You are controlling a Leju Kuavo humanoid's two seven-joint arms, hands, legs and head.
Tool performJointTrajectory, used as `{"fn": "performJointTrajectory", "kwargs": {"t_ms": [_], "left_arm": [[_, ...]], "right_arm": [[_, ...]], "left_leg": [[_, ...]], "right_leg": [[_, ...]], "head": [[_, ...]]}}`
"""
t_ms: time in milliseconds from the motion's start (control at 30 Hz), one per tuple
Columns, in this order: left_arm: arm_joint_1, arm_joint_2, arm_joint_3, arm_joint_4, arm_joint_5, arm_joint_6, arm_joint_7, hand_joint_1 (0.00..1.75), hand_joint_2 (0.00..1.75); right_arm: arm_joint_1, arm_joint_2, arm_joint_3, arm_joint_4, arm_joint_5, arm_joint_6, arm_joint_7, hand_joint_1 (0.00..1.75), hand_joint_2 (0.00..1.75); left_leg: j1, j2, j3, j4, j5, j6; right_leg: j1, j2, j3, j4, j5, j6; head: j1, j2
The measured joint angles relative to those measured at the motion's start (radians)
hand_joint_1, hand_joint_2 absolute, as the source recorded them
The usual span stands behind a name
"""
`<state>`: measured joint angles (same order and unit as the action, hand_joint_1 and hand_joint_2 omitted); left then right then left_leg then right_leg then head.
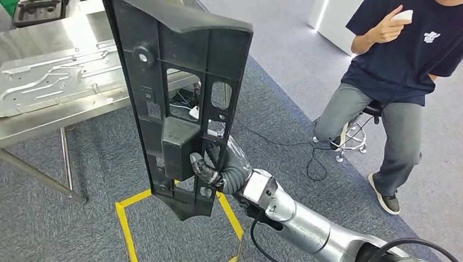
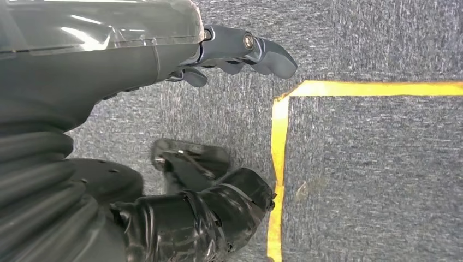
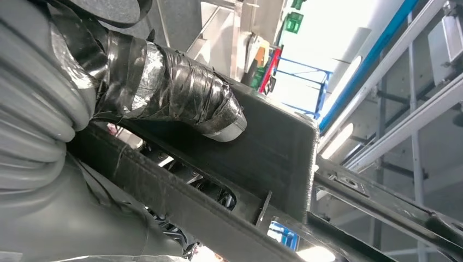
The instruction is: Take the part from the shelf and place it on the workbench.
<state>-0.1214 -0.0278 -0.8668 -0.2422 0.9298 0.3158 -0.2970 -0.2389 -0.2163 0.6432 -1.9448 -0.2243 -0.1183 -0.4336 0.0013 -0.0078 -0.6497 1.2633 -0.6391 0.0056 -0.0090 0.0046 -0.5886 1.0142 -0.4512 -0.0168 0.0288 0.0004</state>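
The long black plastic ribbed panel part (image 1: 174, 98) is up in the air, standing nearly upright, well in front of the steel workbench (image 1: 33, 128) and overlapping its near edge from the head view. The right hand (image 1: 210, 166) grips it low down, tape-wrapped thumb (image 3: 180, 93) pressed on the boxy block of the part, other fingers behind the frame. The part's lower tip hangs above yellow floor tape (image 1: 128, 229) on the grey carpet (image 1: 65, 229). On the workbench lies a pressed silver sheet-metal panel (image 1: 54, 76), covering much of the near edge; a dark moulded tray (image 1: 38, 11) sits at the far corner. To the right, well apart, a person in a navy shirt (image 1: 398, 60) sits on a stool, with a black cable (image 1: 295, 144) trailing across the carpet between. The left hand (image 2: 229, 52) hangs over the carpet, fingers loosely curled, holding nothing.
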Motion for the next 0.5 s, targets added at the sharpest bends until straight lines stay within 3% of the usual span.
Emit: {"fn": "performJointTrajectory", "kwargs": {"t_ms": [33, 67, 100, 167, 200, 233, 300, 367, 433, 500], "left_arm": [[0.002, 0.000, 0.000, 0.000, 0.001, 0.000, 0.000, 0.00, 1.75], [0.004, 0.000, -0.001, 0.000, 0.001, 0.000, 0.000, 0.00, 1.75], [0.005, 0.000, -0.001, 0.000, 0.002, 0.001, 0.000, 0.00, 1.75], [0.006, 0.002, -0.002, 0.000, 0.003, 0.001, 0.000, 0.00, 1.75], [0.006, 0.003, -0.003, 0.000, 0.003, 0.001, 0.001, 0.00, 1.75], [0.006, 0.004, -0.004, 0.000, 0.003, 0.001, 0.001, 0.00, 1.75], [0.006, 0.005, -0.007, 0.000, 0.002, 0.002, 0.001, 0.00, 1.75], [0.005, 0.006, -0.008, 0.000, 0.001, 0.002, 0.002, 0.00, 1.75], [0.001, 0.007, -0.011, 0.000, -0.001, 0.002, 0.003, 0.00, 1.75], [0.000, 0.007, -0.014, 0.000, -0.002, 0.002, 0.006, 0.00, 1.75]], "right_arm": [[0.001, 0.000, 0.000, 0.000, 0.000, 0.000, 0.000, 1.75, 1.75], [0.001, 0.000, 0.000, 0.000, 0.000, 0.000, 0.000, 1.75, 1.75], [0.002, 0.000, 0.000, 0.000, 0.000, -0.001, 0.000, 1.75, 1.75], [0.002, 0.000, 0.000, 0.000, -0.001, -0.001, -0.001, 1.75, 1.75], [0.003, 0.000, 0.000, 0.000, -0.002, -0.001, -0.001, 1.75, 1.75], [0.003, 0.000, 0.000, 0.000, -0.002, -0.001, -0.002, 1.75, 1.75], [0.005, 0.000, 0.000, -0.001, -0.004, -0.001, -0.004, 1.75, 1.75], [0.004, 0.000, 0.000, -0.003, -0.006, -0.002, -0.007, 1.75, 1.75], [0.002, 0.000, 0.000, -0.004, -0.006, -0.001, -0.008, 1.75, 1.75], [0.004, 0.000, 0.000, -0.004, -0.006, -0.001, -0.008, 1.75, 1.75]], "left_leg": [[0.002, 0.000, -0.021, 0.000, -0.014, -0.002], [0.002, 0.001, -0.027, -0.030, -0.002, -0.002], [0.003, 0.001, -0.022, -0.084, 0.039, 0.000], [-0.002, 0.002, -0.008, -0.187, 0.156, 0.011], [-0.007, 0.003, -0.003, -0.215, 0.196, 0.019], [-0.012, 0.004, -0.002, -0.228, 0.214, 0.026], [-0.017, 0.005, 0.014, -0.240, 0.207, 0.040], [-0.012, 0.003, 0.042, -0.254, 0.200, 0.053], [-0.009, 0.003, 0.064, -0.260, 0.189, 0.062], [-0.009, 0.001, 0.082, -0.260, 0.172, 0.064]], "right_leg": [[0.000, 0.001, 0.013, 0.000, -0.011, 0.001], [0.000, 0.002, 0.029, 0.000, -0.023, 0.002], [0.000, 0.002, 0.045, 0.000, -0.035, 0.004], [0.000, 0.004, 0.067, 0.000, -0.057, 0.011], [-0.001, 0.005, 0.073, -0.001, -0.066, 0.017], [-0.002, 0.006, 0.077, 0.001, -0.070, 0.023], [-0.003, 0.006, 0.082, 0.012, -0.070, 0.036], [-0.003, 0.004, 0.057, 0.074, -0.067, 0.042], [-0.004, 0.003, -0.017, 0.192, -0.095, 0.046], [-0.005, 0.003, -0.098, 0.284, -0.149, 0.054]], "head": [[0.000, 0.000], [0.000, 0.000], [0.000, 0.000], [0.000, 0.000], [0.000, 0.000], [0.001, 0.000], [0.002, 0.000], [0.003, 0.000], [0.005, 0.000], [0.006, 0.000]]}}
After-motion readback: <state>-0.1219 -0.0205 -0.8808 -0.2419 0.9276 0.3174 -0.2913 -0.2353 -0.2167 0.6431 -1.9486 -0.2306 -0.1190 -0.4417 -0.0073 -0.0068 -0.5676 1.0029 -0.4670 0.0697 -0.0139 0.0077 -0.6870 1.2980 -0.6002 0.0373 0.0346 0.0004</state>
